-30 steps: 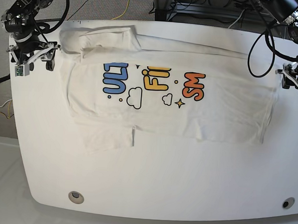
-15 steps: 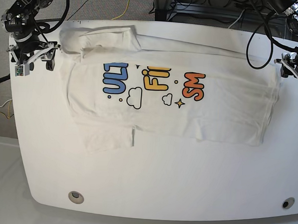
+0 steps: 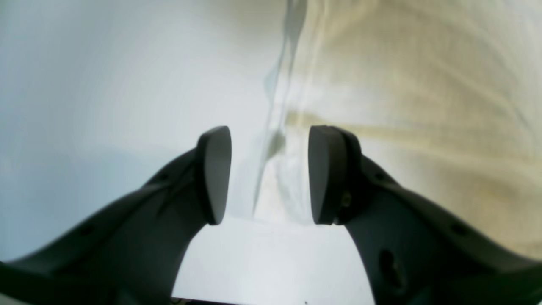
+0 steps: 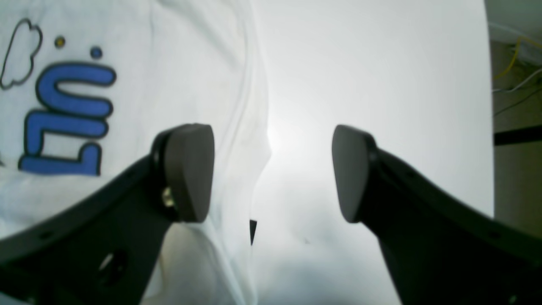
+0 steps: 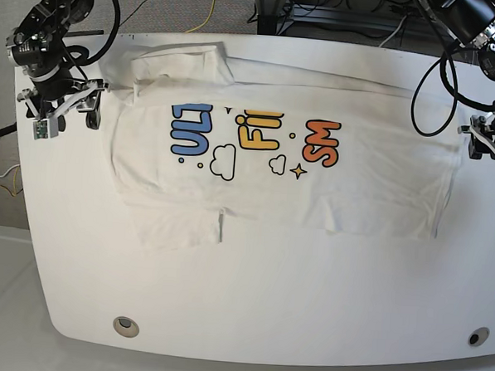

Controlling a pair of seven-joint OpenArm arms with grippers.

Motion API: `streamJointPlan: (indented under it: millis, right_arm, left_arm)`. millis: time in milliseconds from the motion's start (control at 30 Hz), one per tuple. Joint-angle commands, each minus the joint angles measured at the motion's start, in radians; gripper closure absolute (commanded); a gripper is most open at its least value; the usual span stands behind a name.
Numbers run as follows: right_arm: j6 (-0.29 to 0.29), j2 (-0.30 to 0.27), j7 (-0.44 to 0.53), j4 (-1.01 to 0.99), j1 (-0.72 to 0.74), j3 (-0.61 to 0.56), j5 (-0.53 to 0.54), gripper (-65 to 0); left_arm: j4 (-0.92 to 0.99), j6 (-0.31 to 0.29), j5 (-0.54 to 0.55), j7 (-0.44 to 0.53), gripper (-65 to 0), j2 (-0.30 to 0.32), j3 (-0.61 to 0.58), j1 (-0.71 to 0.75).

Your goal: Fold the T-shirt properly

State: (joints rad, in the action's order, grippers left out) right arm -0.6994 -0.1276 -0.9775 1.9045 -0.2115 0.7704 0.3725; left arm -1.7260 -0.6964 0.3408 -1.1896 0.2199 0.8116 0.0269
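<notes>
The T-shirt (image 5: 298,171) is soft, wrinkled white cloth lying flat across the far half of the smooth white rounded tabletop (image 5: 250,294), its upper part folded over so the blue, yellow and orange lettering is cut off; one sleeve sticks out at the near edge; the left claw (image 3: 269,173) is released, dark pads straddling the blurred hem; the right claw (image 4: 271,173) gapes wide, grasping nothing, over the shirt's edge; cables (image 5: 427,79) trail behind.
</notes>
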Motion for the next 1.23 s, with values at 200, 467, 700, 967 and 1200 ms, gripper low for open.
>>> streamJointPlan:
  millis: [200,467,700,967,1200]
  right_arm:
    - [0.001,-0.016,0.013,0.017,0.067,-0.024,-0.014,-41.8]
    - [0.001,-0.013,0.013,0.019,0.129,-0.119,-0.160,-41.8]
    - [0.001,-0.010,0.013,0.019,0.168,-0.185,-0.203,-41.8]
    - [0.001,-0.010,0.013,0.017,0.205,-0.211,-0.204,-41.8]
    - [0.001,-0.013,0.013,0.017,0.214,-0.211,-0.204,-41.8]
  left_arm:
    - [-0.019,-0.002,0.014,0.090,-28.2,0.017,-0.090,-0.051]
    - [-0.019,-0.002,0.016,0.135,-28.2,0.016,-0.142,-0.049]
    - [-0.019,-0.002,0.016,0.136,-28.2,0.014,-0.139,-0.048]
    - [-0.019,-0.002,0.016,0.136,-28.2,0.014,-0.139,-0.032]
    - [-0.018,-0.002,0.014,0.138,-28.2,0.014,-0.143,-0.038]
